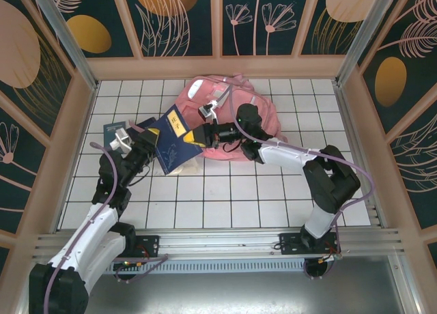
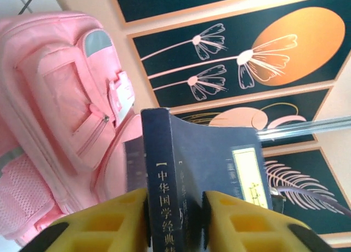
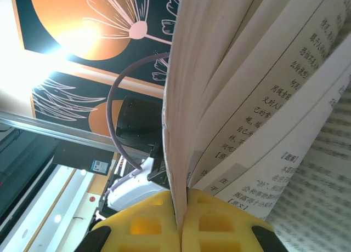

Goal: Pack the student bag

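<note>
The student bag [image 1: 229, 112] lies at the back middle of the tiled table, a big pink backpack with front pockets facing up; the left wrist view has it at the left [image 2: 55, 115]. A dark blue book [image 1: 172, 138] with a yellow label hangs tilted in front of it, gripped from one side. My left gripper [image 1: 154, 150] is closing on its spine [image 2: 164, 170], yellow fingers [image 2: 118, 219] beside both covers. My right gripper [image 1: 194, 138] is shut on a thin bunch of the book's pages [image 3: 263, 98], and the other pages fan open to the right.
A second dark book [image 1: 111, 132] lies flat on the tiles at the left, partly under my left wrist. Wooden walls with floral panels enclose the table on three sides. White tiles stretch between the arms' bases and the bag.
</note>
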Robot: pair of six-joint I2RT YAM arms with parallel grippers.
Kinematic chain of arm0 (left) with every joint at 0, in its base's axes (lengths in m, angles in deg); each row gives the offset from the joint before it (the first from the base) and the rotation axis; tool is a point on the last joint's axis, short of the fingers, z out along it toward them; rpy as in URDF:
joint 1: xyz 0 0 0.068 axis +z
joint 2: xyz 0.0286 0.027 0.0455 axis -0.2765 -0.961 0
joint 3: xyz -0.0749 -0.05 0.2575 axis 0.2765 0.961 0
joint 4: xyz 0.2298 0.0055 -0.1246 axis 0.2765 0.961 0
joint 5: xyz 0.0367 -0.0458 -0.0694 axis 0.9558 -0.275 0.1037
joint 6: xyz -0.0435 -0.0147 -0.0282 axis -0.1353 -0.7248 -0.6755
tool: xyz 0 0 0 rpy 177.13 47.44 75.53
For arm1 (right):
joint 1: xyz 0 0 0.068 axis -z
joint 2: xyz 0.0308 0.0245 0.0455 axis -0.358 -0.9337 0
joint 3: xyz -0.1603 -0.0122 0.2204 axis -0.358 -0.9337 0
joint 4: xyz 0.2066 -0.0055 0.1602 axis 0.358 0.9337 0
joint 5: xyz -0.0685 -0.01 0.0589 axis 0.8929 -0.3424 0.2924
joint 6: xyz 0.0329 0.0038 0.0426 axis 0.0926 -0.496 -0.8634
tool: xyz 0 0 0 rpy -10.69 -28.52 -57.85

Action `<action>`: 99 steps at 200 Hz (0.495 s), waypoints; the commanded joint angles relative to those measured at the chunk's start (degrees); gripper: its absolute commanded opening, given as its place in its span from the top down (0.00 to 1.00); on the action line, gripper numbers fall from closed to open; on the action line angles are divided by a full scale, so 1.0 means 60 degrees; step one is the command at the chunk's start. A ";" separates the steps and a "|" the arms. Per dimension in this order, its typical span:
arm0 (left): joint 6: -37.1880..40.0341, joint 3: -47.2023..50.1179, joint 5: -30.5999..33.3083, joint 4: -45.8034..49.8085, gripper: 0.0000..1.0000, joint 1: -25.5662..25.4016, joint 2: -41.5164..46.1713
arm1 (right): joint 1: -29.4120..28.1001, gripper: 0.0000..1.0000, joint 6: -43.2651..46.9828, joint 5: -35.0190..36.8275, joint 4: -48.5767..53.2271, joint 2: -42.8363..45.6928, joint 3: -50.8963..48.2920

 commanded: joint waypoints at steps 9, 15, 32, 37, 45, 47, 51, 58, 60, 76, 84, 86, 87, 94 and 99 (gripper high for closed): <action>0.0131 -0.0131 -0.0395 -0.0932 0.82 -0.0028 0.0188 | -0.0057 1.00 0.0901 0.0145 0.0483 0.0363 -0.0062; 0.0273 -0.0233 -0.0384 -0.0813 0.86 -0.0033 0.0223 | -0.0046 1.00 0.1412 0.0198 0.1203 0.0410 -0.0026; 0.0791 -0.0586 -0.0380 -0.0391 0.94 -0.0023 0.0271 | 0.0042 0.81 0.3182 0.0804 0.3751 0.0627 0.0229; 0.0926 -0.0660 -0.0393 -0.0356 0.97 -0.0034 0.0273 | 0.0055 0.74 0.3706 0.1038 0.4553 0.0714 0.0354; 0.1134 -0.0787 -0.0398 -0.0255 1.00 -0.0038 0.0276 | 0.0087 0.62 0.4326 0.1496 0.5510 0.0889 0.0476; 0.1187 -0.0831 -0.0395 -0.0203 1.00 -0.0038 0.0274 | 0.0083 0.60 0.4505 0.1655 0.5753 0.0930 0.0513; 0.1269 -0.0900 -0.0374 -0.0108 1.00 -0.0038 0.0278 | 0.0086 0.55 0.4844 0.1957 0.6227 0.1052 0.0586; 0.1406 -0.0995 -0.0341 -0.0040 1.00 -0.0035 0.0259 | 0.0075 0.48 0.5367 0.2546 0.6972 0.1262 0.0725; 0.1427 -0.1011 -0.0319 -0.0025 1.00 -0.0026 0.0259 | 0.0072 0.47 0.5461 0.2705 0.7163 0.1327 0.0754; 0.1498 -0.1112 -0.0172 -0.0135 1.00 -0.0036 0.0177 | 0.0087 0.36 0.5727 0.3955 0.7685 0.1877 0.0620; 0.1506 -0.1156 -0.0090 -0.0239 1.00 -0.0030 0.0099 | 0.0101 0.33 0.5632 0.4585 0.7852 0.2112 0.0516; 0.1507 -0.1165 -0.0062 -0.0272 1.00 -0.0032 0.0072 | 0.0112 0.33 0.5583 0.4730 0.7881 0.2166 0.0490; 0.1505 -0.1176 -0.0052 -0.0302 1.00 -0.0035 0.0051 | 0.0114 0.32 0.5560 0.4804 0.7893 0.2194 0.0483; 0.1451 -0.1216 0.0055 -0.0434 1.00 -0.0037 -0.0033 | 0.0141 0.31 0.5308 0.5228 0.7866 0.2410 0.0317; 0.1365 -0.1242 0.0149 -0.0528 1.00 -0.0031 -0.0081 | 0.0163 0.28 0.5008 0.5442 0.7693 0.2549 0.0123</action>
